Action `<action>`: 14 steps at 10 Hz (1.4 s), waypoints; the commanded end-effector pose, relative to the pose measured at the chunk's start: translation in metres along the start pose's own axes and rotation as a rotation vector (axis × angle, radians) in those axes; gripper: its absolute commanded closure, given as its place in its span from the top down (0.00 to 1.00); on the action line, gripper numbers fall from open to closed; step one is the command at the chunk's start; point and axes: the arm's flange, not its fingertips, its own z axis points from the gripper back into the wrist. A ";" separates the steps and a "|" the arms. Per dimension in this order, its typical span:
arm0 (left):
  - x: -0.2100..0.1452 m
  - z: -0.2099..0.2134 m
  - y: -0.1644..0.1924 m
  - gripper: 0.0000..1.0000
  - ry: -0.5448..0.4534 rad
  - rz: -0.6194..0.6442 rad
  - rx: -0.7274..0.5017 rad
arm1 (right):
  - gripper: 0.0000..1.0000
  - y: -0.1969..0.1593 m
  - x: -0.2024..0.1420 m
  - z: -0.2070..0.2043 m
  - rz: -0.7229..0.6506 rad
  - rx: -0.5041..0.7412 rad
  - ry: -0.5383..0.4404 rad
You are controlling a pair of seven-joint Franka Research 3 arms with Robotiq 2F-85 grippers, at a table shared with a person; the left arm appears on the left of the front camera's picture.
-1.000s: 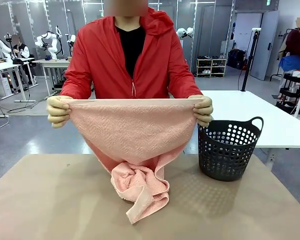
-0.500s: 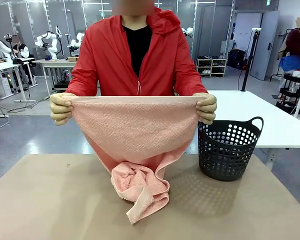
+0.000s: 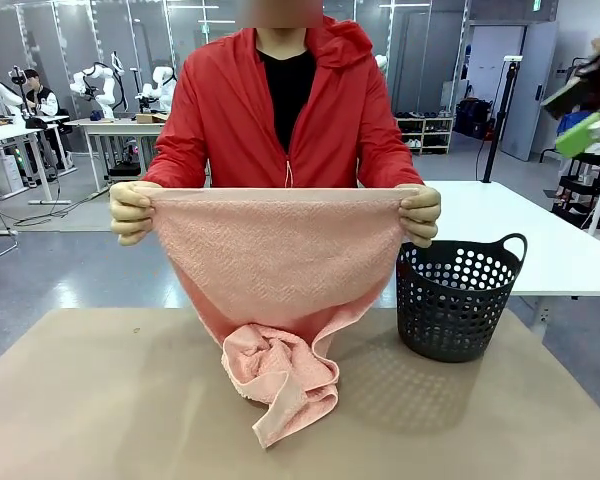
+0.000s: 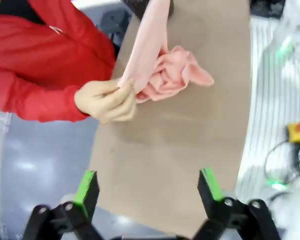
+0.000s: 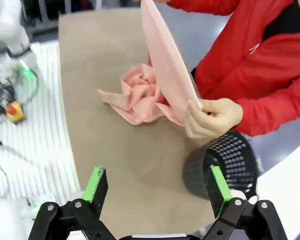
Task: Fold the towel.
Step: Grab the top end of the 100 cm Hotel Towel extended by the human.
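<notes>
In the left wrist view the left gripper [image 4: 147,182] stands released at 6 o'clock, its green pads [image 4: 86,186] wide apart with nothing between them, above bare table [image 4: 180,150]. In the right wrist view the right gripper [image 5: 156,177] is also released and empty, pads [image 5: 95,181] spread wide over the table [image 5: 100,100]. In the front view it shows as a blur high at 2 o'clock [image 3: 577,115], well apart from everything on the table.

In the front view the near part of the table [image 3: 100,400] is bare. Past it, near the middle, the lower end of the towel [image 3: 280,260] lies bunched in a heap on the table, one flap pointing to 6 o'clock. The rest rises from the heap to a taut, level top edge. At 3 o'clock from the heap, just beside the hanging cloth, a basket [image 3: 455,300] stands upright on the table.

A person in a red jacket [image 3: 220,110] stands at the far side and pinches the towel's top corners, one gloved hand [image 3: 130,210] at 9 o'clock and the other hand [image 3: 420,212] at 3 o'clock.

The left wrist view shows a hand [image 4: 105,100] gripping a corner of the towel [image 4: 165,75]. The right wrist view shows the other hand [image 5: 212,117] gripping the towel [image 5: 165,65] above the basket [image 5: 225,165].
</notes>
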 end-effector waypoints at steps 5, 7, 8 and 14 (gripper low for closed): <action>0.018 -0.049 -0.021 1.00 0.164 -0.273 0.116 | 1.00 0.009 0.038 -0.035 0.145 -0.049 0.111; 0.018 -0.049 -0.021 1.00 0.164 -0.273 0.116 | 1.00 0.009 0.038 -0.035 0.145 -0.049 0.111; 0.018 -0.049 -0.021 1.00 0.164 -0.273 0.116 | 1.00 0.009 0.038 -0.035 0.145 -0.049 0.111; 0.088 -0.091 -0.002 1.00 0.174 -0.252 0.022 | 1.00 -0.032 0.099 -0.086 0.283 0.078 0.200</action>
